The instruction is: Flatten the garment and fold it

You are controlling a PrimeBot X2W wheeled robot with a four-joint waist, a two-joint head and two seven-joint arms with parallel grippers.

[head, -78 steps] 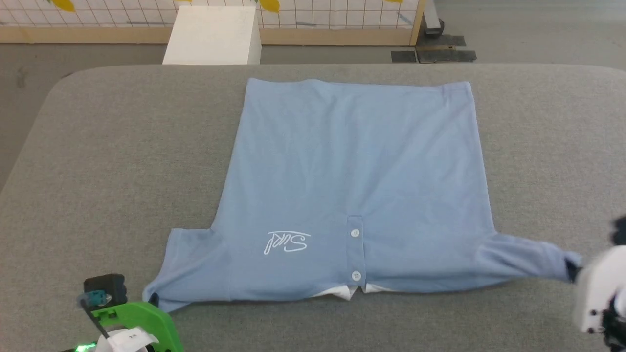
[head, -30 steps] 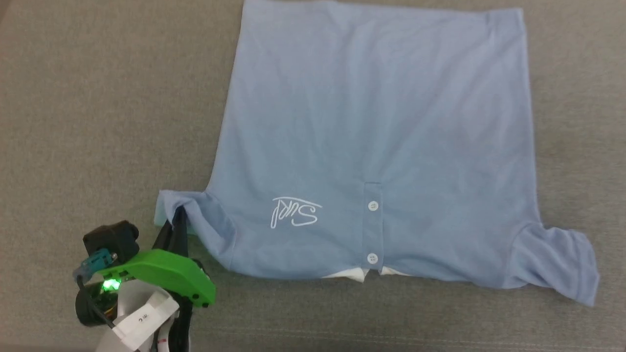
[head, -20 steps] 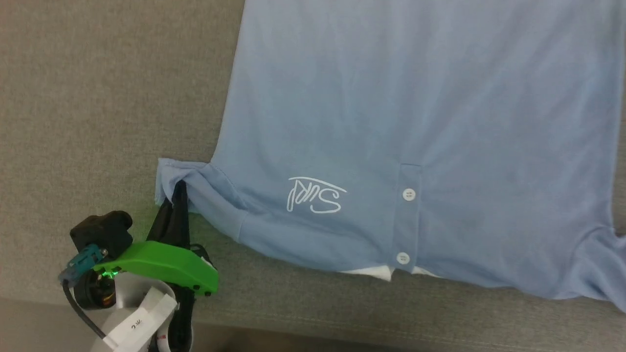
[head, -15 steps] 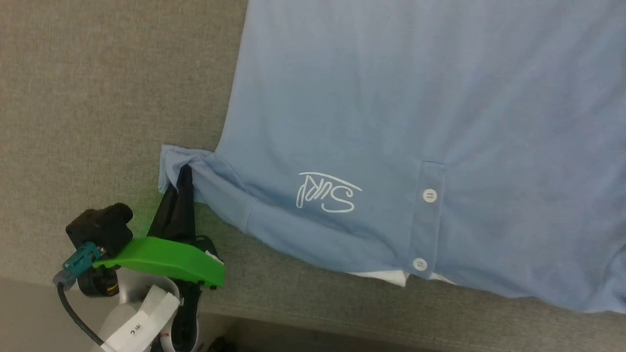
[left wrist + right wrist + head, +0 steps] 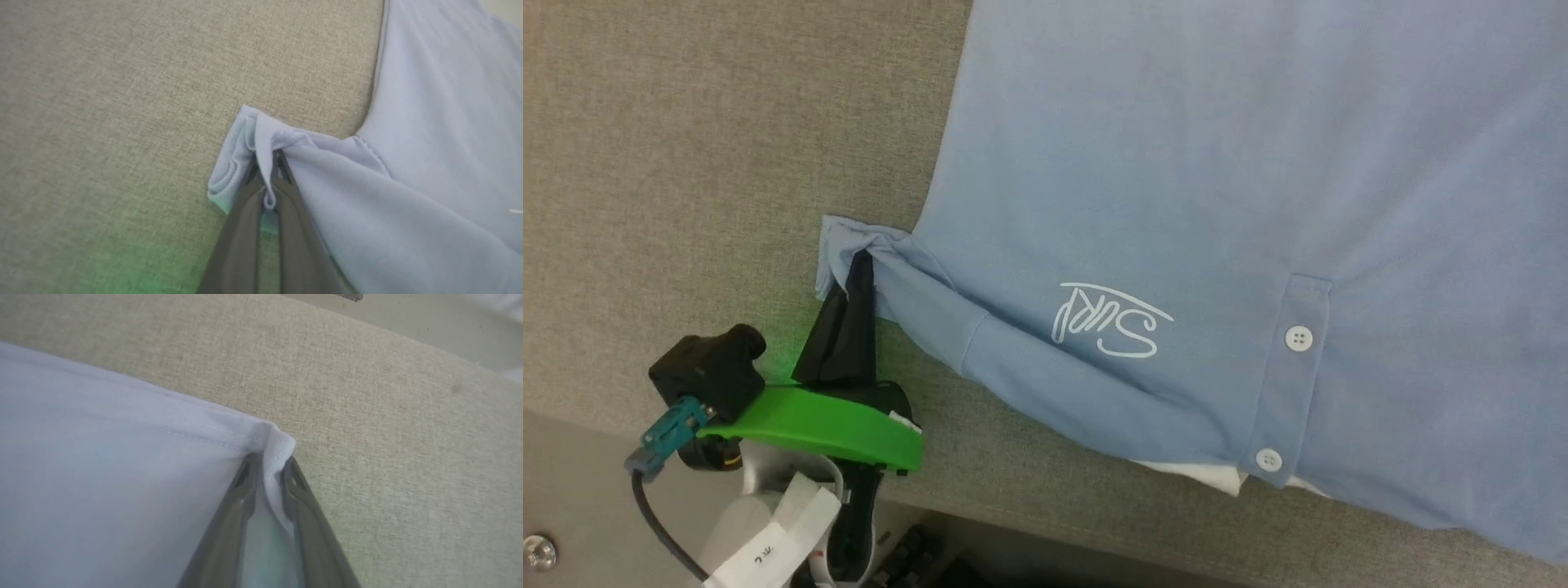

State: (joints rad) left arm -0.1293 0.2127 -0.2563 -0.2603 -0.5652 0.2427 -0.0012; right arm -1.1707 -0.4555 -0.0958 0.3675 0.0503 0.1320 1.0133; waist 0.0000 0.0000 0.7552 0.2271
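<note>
The garment (image 5: 1176,163), a light blue polo shirt with a white chest logo (image 5: 1111,320) and white buttons, lies front up on the grey table, collar toward the near edge. In the head view my left gripper (image 5: 858,265) is shut on the bunched end of its sleeve (image 5: 849,241). The left wrist view shows the same pinch: the left gripper (image 5: 267,163) has a fold of sleeve (image 5: 245,134) between its two dark fingers. In the right wrist view my right gripper (image 5: 270,461) has its tips closed on a hemmed corner of the garment (image 5: 102,457).
The grey fabric-covered table (image 5: 686,163) spreads to the left of the shirt. Its near edge runs across the lower left of the head view, with floor (image 5: 572,490) below it. In the right wrist view pale floor (image 5: 429,318) lies beyond the table's far edge.
The head camera has swung closer and to the left. Since the earliest frame my left gripper took hold of the sleeve end and has kept it. The right gripper let the other sleeve go.
</note>
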